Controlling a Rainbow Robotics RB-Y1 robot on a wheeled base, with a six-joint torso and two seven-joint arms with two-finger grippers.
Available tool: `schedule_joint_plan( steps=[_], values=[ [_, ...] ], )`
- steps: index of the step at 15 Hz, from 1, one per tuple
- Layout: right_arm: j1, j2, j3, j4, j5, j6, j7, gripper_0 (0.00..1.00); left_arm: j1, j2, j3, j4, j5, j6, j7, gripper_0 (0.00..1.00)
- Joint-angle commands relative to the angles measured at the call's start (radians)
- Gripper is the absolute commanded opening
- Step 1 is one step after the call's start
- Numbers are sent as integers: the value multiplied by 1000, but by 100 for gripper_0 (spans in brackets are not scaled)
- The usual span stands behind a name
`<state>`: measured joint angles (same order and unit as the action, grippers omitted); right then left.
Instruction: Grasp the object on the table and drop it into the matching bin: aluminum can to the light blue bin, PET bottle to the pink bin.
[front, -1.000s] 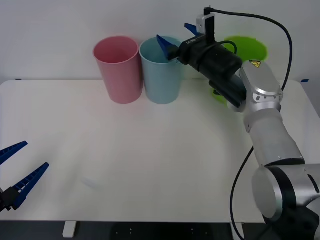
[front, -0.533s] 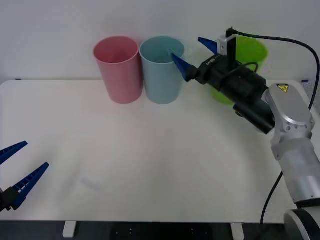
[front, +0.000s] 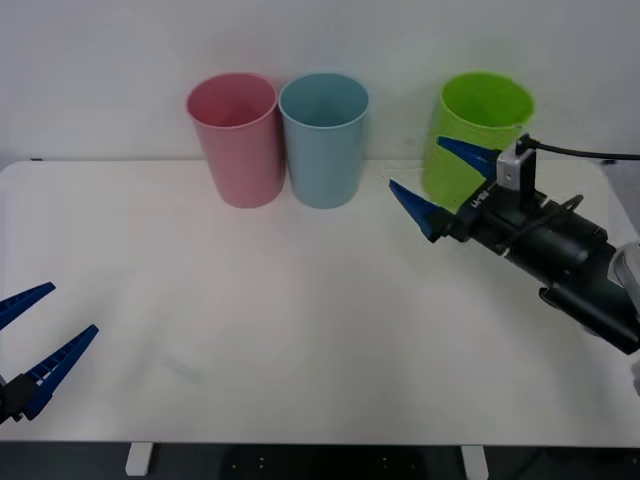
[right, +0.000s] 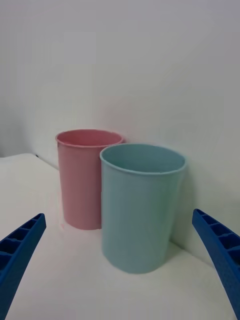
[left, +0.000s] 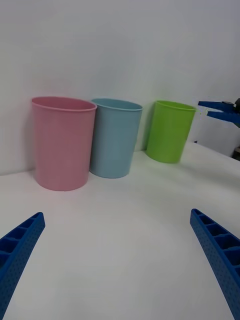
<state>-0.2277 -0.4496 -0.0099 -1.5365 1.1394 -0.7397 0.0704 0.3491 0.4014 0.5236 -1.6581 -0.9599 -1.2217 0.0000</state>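
The aluminum can lies out of sight, and the light blue bin's (front: 324, 138) inside is hidden, so neither the can's place nor its long axis can be told. The right gripper (front: 440, 182) has drawn back from over that bin's rim and now hangs above the white surface (front: 300, 300) before the lime green bin (front: 478, 130), jaws spread wide and empty. The pink bin (front: 236, 138) stands touching the blue one. The left gripper (front: 35, 345) waits at the near left edge, jaws wide.

Bright, even light from above leaves soft shadows at the bins' bases on the glare-free table (front: 300, 330).
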Motion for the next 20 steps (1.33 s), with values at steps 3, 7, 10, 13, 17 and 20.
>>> schedule_joint_plan(
  steps=[3, 7, 10, 13, 17, 20],
  values=[
    [185, -77, -30, -99, -87, -46, 140, 100, 0, 0, 0, 0, 0, 0, 0, 100],
    [304, -83, -117, -129, -125, -171, 169, 100, 0, 0, 0, 0, 0, 0, 0, 100],
    [372, -81, -180, -129, -147, -259, 201, 100, 0, 0, 0, 0, 0, 0, 0, 100],
    [435, -74, -257, -131, -153, -351, 238, 100, 0, 0, 0, 0, 0, 0, 0, 100],
    [512, -75, -305, -131, -187, -375, 305, 100, 0, 0, 0, 0, 0, 0, 0, 100],
    [558, -75, -334, -131, -231, -374, 292, 100, 0, 0, 0, 0, 0, 0, 0, 100]
  ],
)
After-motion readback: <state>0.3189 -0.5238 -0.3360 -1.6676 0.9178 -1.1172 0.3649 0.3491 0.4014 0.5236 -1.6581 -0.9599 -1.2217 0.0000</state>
